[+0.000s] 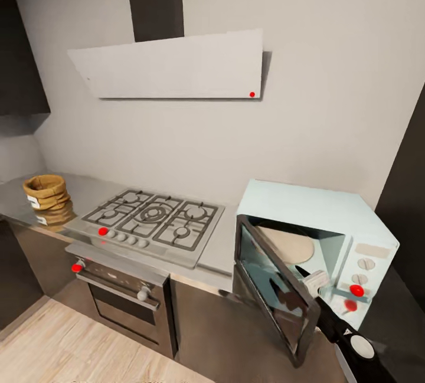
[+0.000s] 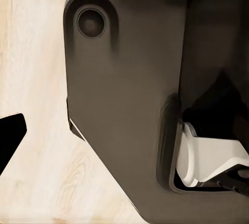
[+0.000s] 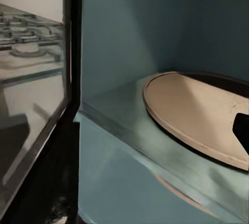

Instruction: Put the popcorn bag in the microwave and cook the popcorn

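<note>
Right end effector: I see my right end effector [image 1: 308,277] at the microwave's opening, just beside the free edge of the swung-out door; I cannot tell whether its fingers are parted or closed.
Left end effector: from its wrist camera I get a dark fingertip at the picture's edge over the wood floor [image 2: 36,79] and the robot's dark base [image 2: 124,105] — its state I cannot tell.
Microwave: the mint-blue microwave [image 1: 330,218] sits on the worktop to the right of the hob, its door [image 1: 268,288] open towards me.
Turntable: a round tan turntable [image 3: 197,110] lies bare inside the cavity.
Popcorn bag: the popcorn bag [image 1: 46,191] stands upright on the worktop [image 1: 88,191] at the far left, well apart from the microwave, with the gas hob [image 1: 150,221] between them.
Oven: a steel oven [image 1: 121,294] sits under the hob.
Hood: a pale extractor hood [image 1: 171,67] hangs on the wall above the hob.
</note>
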